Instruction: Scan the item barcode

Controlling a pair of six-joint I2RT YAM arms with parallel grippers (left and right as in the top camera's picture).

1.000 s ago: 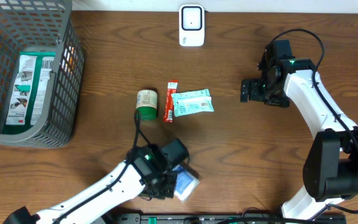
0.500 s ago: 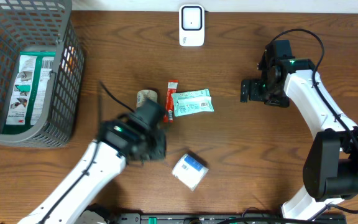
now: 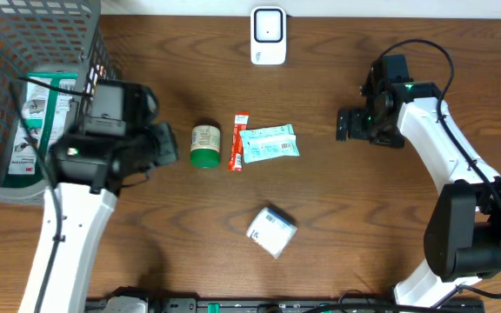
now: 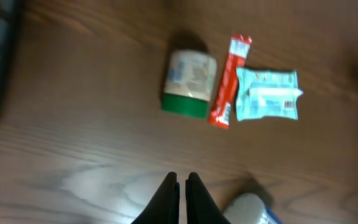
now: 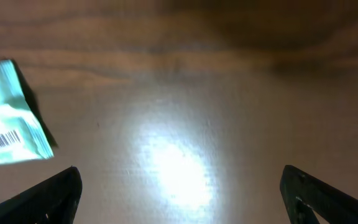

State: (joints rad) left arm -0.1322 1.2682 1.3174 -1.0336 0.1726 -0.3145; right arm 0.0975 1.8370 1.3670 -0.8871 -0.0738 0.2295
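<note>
A white tub with a blue label (image 3: 271, 231) lies loose on the table near the front; its end shows in the left wrist view (image 4: 248, 210). A green-capped jar (image 3: 204, 144), a red stick packet (image 3: 238, 141) and a teal packet (image 3: 269, 143) lie in a row mid-table. The white scanner (image 3: 268, 36) stands at the back edge. My left gripper (image 3: 165, 143) hovers left of the jar (image 4: 189, 84), shut on nothing (image 4: 181, 177). My right gripper (image 3: 342, 126) stands open and empty (image 5: 179, 180), right of the teal packet (image 5: 8, 118), whose barcode faces up.
A grey wire basket (image 3: 85, 130) at the far left holds a green and white package (image 3: 37, 122), close behind my left arm. The red stick (image 4: 229, 81) and teal packet (image 4: 267, 94) lie side by side, touching.
My left arm has swung from the white tub at the front up and left to beside the basket. The tub stays on the table, slightly shifted. The right arm has not moved.
</note>
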